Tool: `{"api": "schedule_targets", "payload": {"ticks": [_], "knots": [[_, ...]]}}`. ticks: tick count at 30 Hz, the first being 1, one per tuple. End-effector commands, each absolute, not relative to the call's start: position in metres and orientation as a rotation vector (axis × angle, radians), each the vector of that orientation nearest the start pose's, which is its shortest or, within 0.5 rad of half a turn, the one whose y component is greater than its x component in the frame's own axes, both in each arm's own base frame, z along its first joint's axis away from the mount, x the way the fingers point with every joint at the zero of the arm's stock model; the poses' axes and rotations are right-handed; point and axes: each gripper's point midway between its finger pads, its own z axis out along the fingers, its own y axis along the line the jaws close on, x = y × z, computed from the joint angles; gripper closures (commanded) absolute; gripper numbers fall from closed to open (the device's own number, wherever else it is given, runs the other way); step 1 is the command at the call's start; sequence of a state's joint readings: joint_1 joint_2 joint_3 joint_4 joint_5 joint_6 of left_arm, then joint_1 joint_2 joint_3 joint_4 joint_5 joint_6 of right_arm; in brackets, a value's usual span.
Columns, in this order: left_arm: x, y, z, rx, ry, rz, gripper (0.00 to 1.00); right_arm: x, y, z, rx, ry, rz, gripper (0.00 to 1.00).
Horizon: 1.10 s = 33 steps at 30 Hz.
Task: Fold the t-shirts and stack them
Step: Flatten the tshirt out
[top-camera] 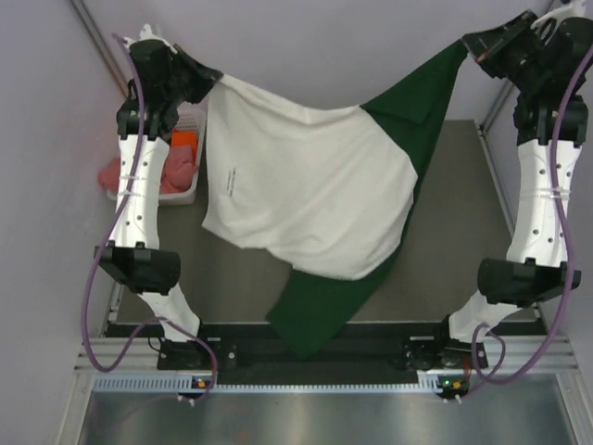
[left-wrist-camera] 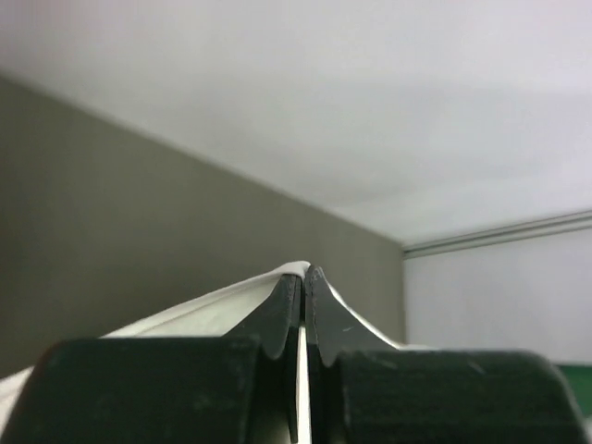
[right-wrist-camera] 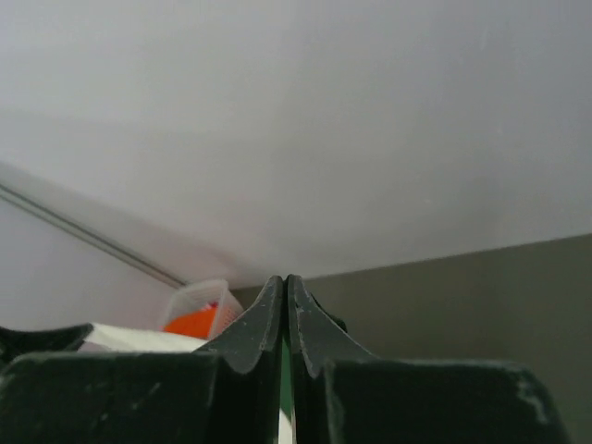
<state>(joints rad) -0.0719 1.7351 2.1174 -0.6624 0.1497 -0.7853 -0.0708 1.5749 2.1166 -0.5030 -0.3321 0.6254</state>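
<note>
So from where I'm standing, this job has barely started. The table (top-camera: 459,185) has no folded shirt on it anywhere I can see, let alone a stack.

The big thing is the white-and-green t-shirt (top-camera: 306,185). It's up in the air, stretched like a hammock between the two arms over the far half of the table. The white panel faces up, with dark green running along the right side and hanging out below it toward the near edge. I can't tell whether that low green bit touches the table or just dangles. My guess is they're spreading it out so they can lay it flat, so the actual folding on this one is all yet to come.

Next is the white lattice basket (top-camera: 178,197) at the far left corner, just behind the left arm. It isn't empty. A pink shirt (top-camera: 174,171) is bunched up inside and bulges past the left side, and an orange shirt (top-camera: 185,142) sits behind it. So at least two more are waiting, neither one folded.

The left gripper (top-camera: 199,76) is pinching the white corner. In its wrist view the fingers are pressed together with white cloth sandwiched between them. The right gripper (top-camera: 474,46) is clamped on the green corner, and a sliver of green shows in the slit between its fingers.
</note>
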Motion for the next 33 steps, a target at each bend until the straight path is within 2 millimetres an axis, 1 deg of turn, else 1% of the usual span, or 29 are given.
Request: {"api": "schedule_targets", "payload": {"ticks": [1,2,3,4,5,7,8,10,11,12,13,15,16,18,19,20,21,22,23,24,25,26,27,28,29,30,31,32,33], "knots": [[0.453,-0.094,0.585,-0.374,1.408,-0.912,1.00,0.349,0.047,0.687,0.093,1.128,0.868,1.00],[0.450,-0.088,0.602,-0.363,1.357,-0.921,1.00,0.344,0.031,0.696,0.081,1.096,0.875,1.00],[0.448,-0.085,0.610,-0.359,1.329,-0.936,1.00,0.335,0.024,0.708,0.066,1.052,0.901,1.00],[0.446,-0.083,0.620,-0.365,1.291,-0.969,1.00,0.316,0.027,0.727,0.016,0.991,0.995,1.00],[0.449,-0.071,0.620,-0.376,1.282,-0.971,1.00,0.315,0.008,0.737,0.013,0.959,0.981,1.00],[0.454,-0.062,0.619,-0.396,1.277,-0.987,1.00,0.302,0.008,0.747,-0.044,0.929,1.049,1.00],[0.461,-0.057,0.610,-0.404,1.296,-0.990,1.00,0.308,0.001,0.741,-0.038,0.942,1.053,1.00],[0.471,-0.054,0.595,-0.409,1.325,-1.002,1.00,0.315,0.003,0.727,-0.074,0.990,1.035,1.00],[0.478,-0.053,0.580,-0.408,1.335,-1.004,1.00,0.328,0.002,0.704,-0.039,1.042,1.063,1.00],[0.480,-0.059,0.568,-0.384,1.356,-1.022,1.00,0.333,0.002,0.689,-0.034,1.065,1.062,1.00],[0.486,-0.063,0.542,-0.386,1.385,-1.040,1.00,0.342,-0.001,0.654,0.023,1.121,1.089,1.00],[0.490,-0.067,0.512,-0.390,1.425,-1.041,1.00,0.348,-0.002,0.615,0.065,1.168,1.101,1.00],[0.491,-0.072,0.477,-0.413,1.488,-1.039,1.00,0.351,-0.006,0.574,0.140,1.207,1.120,1.00],[0.490,-0.077,0.443,-0.409,1.547,-1.009,1.00,0.352,-0.008,0.533,0.193,1.242,1.112,1.00],[0.483,-0.084,0.416,-0.409,1.586,-1.007,1.00,0.353,-0.008,0.512,0.223,1.266,1.110,1.00],[0.479,-0.086,0.402,-0.409,1.606,-0.994,1.00,0.351,-0.008,0.474,0.289,1.317,1.118,1.00],[0.475,-0.086,0.388,-0.403,1.632,-0.965,1.00,0.351,-0.010,0.453,0.327,1.347,1.109,1.00],[0.464,-0.087,0.385,-0.398,1.632,-0.950,1.00,0.351,-0.011,0.431,0.356,1.386,1.086,1.00],[0.457,-0.088,0.353,-0.421,1.691,-0.939,1.00,0.346,-0.013,0.402,0.409,1.420,1.081,1.00],[0.451,-0.087,0.342,-0.420,1.710,-0.917,1.00,0.343,-0.014,0.383,0.433,1.457,1.060,1.00],[0.438,-0.089,0.340,-0.417,1.713,-0.903,1.00,0.339,-0.014,0.369,0.451,1.483,1.048,1.00],[0.430,-0.089,0.313,-0.441,1.766,-0.890,1.00,0.330,-0.014,0.354,0.476,1.504,1.026,1.00],[0.423,-0.087,0.304,-0.440,1.780,-0.864,1.00,0.325,-0.014,0.345,0.492,1.526,1.004,1.00],[0.408,-0.083,0.282,-0.481,1.832,-0.829,1.00,0.314,-0.012,0.333,0.495,1.564,0.947,1.00],[0.398,-0.091,0.273,-0.473,1.864,-0.824,1.00,0.308,-0.010,0.321,0.511,1.593,0.918,1.00],[0.391,-0.088,0.261,-0.482,1.896,-0.794,1.00,0.298,-0.009,0.302,0.542,1.658,0.877,1.00],[0.375,-0.084,0.242,-0.516,1.946,-0.761,1.00,0.286,-0.007,0.302,0.539,1.649,0.811,1.00],[0.368,-0.079,0.232,-0.539,1.964,-0.729,1.00,0.278,-0.007,0.297,0.546,1.664,0.770,1.00],[0.361,-0.078,0.226,-0.541,1.977,-0.719,1.00,0.266,-0.005,0.281,0.572,1.724,0.723,1.00]]}}
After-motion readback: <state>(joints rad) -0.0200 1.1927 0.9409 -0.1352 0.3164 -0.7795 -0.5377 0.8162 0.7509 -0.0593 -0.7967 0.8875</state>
